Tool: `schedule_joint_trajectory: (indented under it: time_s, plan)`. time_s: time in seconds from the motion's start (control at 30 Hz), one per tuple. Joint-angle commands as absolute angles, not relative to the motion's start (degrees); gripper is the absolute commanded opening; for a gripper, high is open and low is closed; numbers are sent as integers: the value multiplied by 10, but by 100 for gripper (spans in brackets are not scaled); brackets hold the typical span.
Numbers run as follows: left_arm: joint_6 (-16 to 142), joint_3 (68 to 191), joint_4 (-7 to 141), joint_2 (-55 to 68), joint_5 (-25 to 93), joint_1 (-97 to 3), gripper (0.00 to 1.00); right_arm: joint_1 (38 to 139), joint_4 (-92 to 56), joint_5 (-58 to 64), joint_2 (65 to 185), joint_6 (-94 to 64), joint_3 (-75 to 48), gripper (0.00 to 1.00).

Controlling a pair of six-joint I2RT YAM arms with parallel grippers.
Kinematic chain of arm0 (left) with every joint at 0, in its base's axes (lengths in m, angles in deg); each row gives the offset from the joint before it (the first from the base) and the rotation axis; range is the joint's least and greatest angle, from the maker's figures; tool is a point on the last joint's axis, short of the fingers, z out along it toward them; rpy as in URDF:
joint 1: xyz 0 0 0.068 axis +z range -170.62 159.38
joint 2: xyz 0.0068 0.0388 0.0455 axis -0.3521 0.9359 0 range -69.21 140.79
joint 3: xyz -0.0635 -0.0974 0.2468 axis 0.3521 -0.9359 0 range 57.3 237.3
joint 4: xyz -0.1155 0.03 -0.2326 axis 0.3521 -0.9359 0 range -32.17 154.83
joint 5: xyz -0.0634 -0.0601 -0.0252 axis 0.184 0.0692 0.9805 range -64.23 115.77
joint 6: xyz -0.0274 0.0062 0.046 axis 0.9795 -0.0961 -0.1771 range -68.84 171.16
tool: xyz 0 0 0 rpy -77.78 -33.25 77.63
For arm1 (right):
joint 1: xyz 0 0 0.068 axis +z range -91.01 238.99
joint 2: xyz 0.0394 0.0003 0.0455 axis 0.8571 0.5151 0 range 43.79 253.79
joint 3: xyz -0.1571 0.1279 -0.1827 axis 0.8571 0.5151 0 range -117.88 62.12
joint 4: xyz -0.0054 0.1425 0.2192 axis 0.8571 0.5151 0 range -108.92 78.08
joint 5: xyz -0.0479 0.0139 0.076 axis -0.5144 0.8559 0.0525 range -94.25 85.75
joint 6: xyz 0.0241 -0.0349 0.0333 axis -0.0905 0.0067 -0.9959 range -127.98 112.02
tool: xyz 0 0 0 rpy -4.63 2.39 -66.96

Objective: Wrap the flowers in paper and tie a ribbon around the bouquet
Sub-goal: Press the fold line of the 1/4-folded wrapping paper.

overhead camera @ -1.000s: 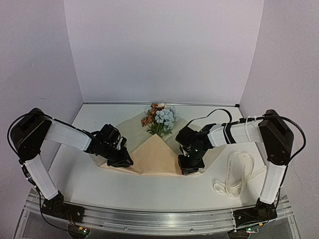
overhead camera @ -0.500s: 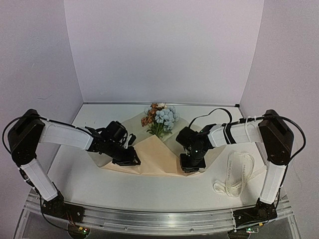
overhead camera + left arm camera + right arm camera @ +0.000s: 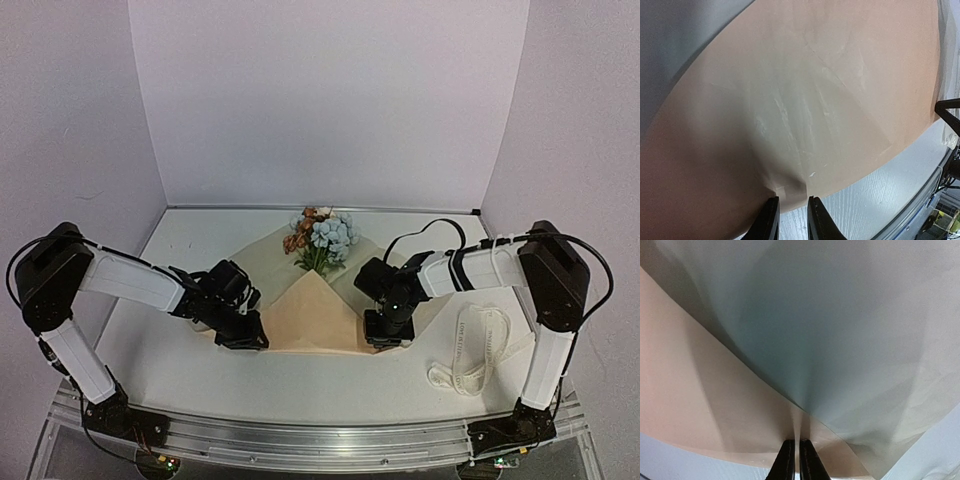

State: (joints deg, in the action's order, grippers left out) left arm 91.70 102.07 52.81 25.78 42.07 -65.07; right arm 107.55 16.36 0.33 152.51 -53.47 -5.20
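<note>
The flowers (image 3: 322,238), pale blue and rusty-brown, lie at the back of the peach-tan paper (image 3: 312,315), whose near part is folded up over the stems into a point. My left gripper (image 3: 246,336) sits at the paper's near left edge. In the left wrist view its jaws (image 3: 791,201) stand narrowly apart, with the paper's edge (image 3: 790,192) just at the tips and bare table between the fingers. My right gripper (image 3: 388,331) is at the near right corner of the fold, shut on a pinched ridge of the paper (image 3: 800,427). The ribbon (image 3: 474,352) lies loose to the right.
The white table (image 3: 180,370) is walled in by pale lilac panels at the back and both sides. A metal rail (image 3: 320,435) runs along the near edge between the arm bases. The grey inner face of the paper (image 3: 840,330) lies spread beyond the peach fold in the right wrist view.
The left gripper slid right along the paper's near edge, then came back left and nearer. The right gripper shifted slightly nearer and closed tight on the paper.
</note>
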Motion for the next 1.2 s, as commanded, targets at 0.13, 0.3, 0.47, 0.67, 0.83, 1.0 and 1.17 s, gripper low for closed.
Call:
schedule_joint_trajectory:
  time_s: [0.13, 0.3, 0.47, 0.67, 0.83, 1.0, 1.17]
  plan:
    - [961, 990, 462, 224, 321, -586, 21, 1073, 171, -23, 1513, -551, -17, 4]
    - [977, 976, 431, 222, 303, -560, 16, 1072, 171, -26, 1505, -552, -6, 4]
    - [1016, 965, 385, 207, 273, -557, 14, 1069, 165, -22, 1501, -557, 9, 4]
    - [1044, 954, 335, 168, 230, -535, 18, 1061, 145, -14, 1494, -567, 29, 4]
    - [1022, 995, 322, 144, 221, -537, 23, 1059, 129, -3, 1494, -572, 34, 4]
    - [1005, 1076, 300, 133, 186, -594, 24, 1058, 119, 9, 1494, -578, 35, 4]
    - [994, 1134, 316, 158, 181, -651, 21, 1059, 117, 11, 1484, -577, 33, 4]
